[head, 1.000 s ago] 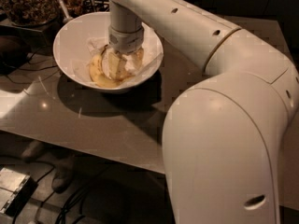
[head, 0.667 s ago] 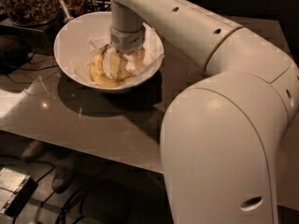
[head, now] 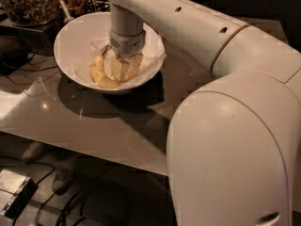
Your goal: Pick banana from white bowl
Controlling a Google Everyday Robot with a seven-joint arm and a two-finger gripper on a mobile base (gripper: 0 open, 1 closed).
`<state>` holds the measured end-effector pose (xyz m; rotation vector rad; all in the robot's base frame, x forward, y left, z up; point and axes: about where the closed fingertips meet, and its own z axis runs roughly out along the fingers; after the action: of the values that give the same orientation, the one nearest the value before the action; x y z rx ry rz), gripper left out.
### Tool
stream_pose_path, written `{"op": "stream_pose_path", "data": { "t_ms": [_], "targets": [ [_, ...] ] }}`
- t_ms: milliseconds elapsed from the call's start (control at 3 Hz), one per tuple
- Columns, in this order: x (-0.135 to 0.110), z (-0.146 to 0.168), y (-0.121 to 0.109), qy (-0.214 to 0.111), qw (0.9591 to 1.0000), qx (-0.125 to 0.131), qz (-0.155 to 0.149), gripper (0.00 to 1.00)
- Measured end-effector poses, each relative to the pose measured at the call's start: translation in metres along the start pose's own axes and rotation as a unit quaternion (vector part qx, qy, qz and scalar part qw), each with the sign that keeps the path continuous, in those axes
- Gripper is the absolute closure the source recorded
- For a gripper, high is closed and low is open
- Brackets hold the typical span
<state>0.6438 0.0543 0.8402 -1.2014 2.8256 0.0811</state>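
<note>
The white bowl (head: 71, 37) stands on the table at the upper left, lined with crumpled white paper (head: 153, 60). A yellow banana (head: 98, 73) lies in its bottom, curved along the near side. My gripper (head: 118, 68) reaches straight down into the bowl and sits right on the banana, covering its middle and right part. The banana's stem shows just left of the gripper.
A glass jar of brown nuts (head: 28, 4) stands behind the bowl at the far left. Dark cables (head: 28, 69) lie at the table's left edge. My arm's large white body (head: 230, 145) fills the right side. The glossy table (head: 94, 121) extends in front of the bowl.
</note>
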Motion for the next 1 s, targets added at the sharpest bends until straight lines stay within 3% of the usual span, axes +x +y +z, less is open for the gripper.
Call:
{"op": "stream_pose_path", "data": {
  "t_ms": [333, 667, 1000],
  "targets": [
    [0.000, 0.000, 0.000, 0.000, 1.0000, 0.000, 0.000, 1.00],
    [-0.002, -0.009, 0.002, -0.026, 0.9995, -0.005, -0.019, 1.00],
    [0.003, -0.035, 0.008, -0.066, 0.9945, -0.048, -0.065, 1.00]
  ]
}}
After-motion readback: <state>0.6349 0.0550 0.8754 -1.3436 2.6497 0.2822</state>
